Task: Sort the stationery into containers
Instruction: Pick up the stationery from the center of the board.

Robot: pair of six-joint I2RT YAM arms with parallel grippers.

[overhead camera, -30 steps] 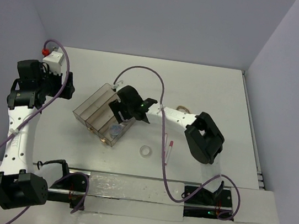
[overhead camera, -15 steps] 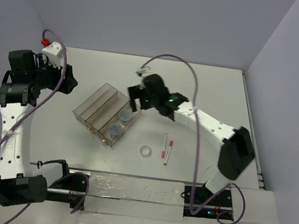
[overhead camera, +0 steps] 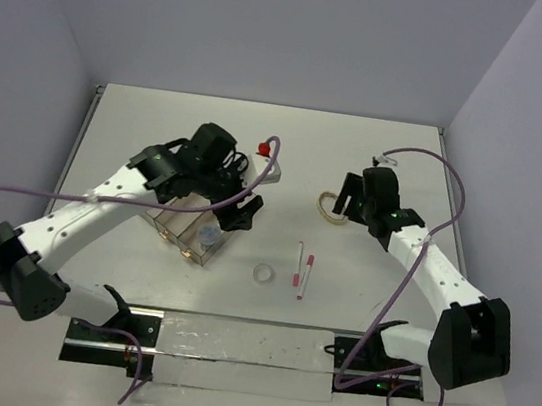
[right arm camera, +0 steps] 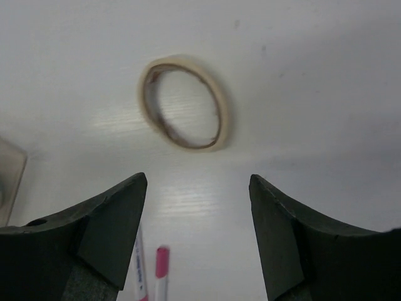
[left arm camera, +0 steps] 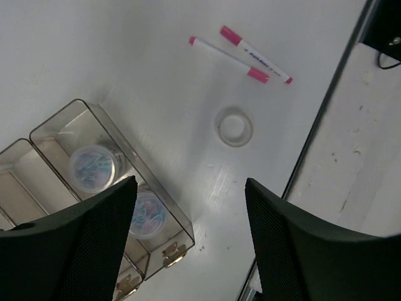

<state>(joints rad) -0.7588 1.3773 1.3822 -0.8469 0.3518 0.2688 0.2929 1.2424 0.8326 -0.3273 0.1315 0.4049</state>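
Note:
The clear brownish tray (overhead camera: 175, 224) sits left of centre, with two blue-filled jars (left arm camera: 92, 167) (left arm camera: 146, 213) in its outer compartment. My left gripper (overhead camera: 242, 209) hovers open over the tray's right corner, holding nothing (left arm camera: 190, 185). The white tape ring (overhead camera: 263, 274) (left arm camera: 234, 126) and two white pens with red ends (overhead camera: 302, 268) (left arm camera: 254, 53) lie on the table right of the tray. The tan rubber-band loop (overhead camera: 329, 206) (right arm camera: 183, 103) lies further back. My right gripper (overhead camera: 344, 203) (right arm camera: 197, 179) is open well above the table, beside the loop and apart from it.
The table's metal rail (overhead camera: 241, 345) runs along the near edge with both arm bases. Purple cables (overhead camera: 413, 273) loop over each arm. Grey walls close in the left, back and right sides of the table.
My left arm has swung from the far left edge over the tray. My right arm has left the tray and moved right to the rubber band. Two jars still lie in the tray.

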